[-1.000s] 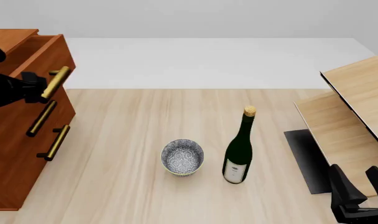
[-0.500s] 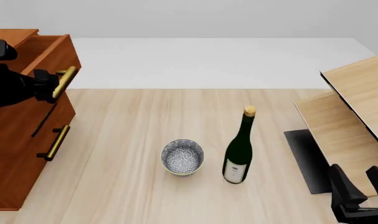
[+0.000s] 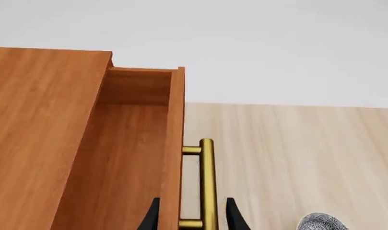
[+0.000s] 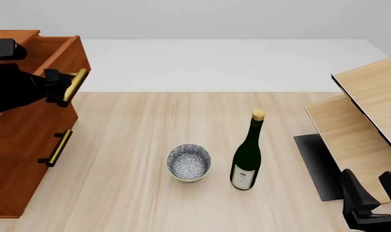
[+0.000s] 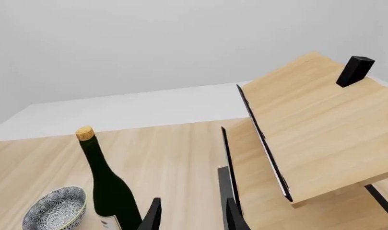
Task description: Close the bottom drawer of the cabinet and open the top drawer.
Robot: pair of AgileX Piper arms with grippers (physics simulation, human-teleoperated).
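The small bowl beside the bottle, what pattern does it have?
The bowl has a fine blue-and-white speckled pattern, clearest in the front view.

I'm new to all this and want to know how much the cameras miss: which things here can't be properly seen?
- Middle drawer's handle: in the front view the pulled-out top drawer covers where it should be.
- Left gripper: left wrist view cuts its fingers at the edge, so its hold on the top drawer's handle is unclear.
- Wine bottle: label print too small to read.
- Pale wooden furniture: cut off at the right edge.
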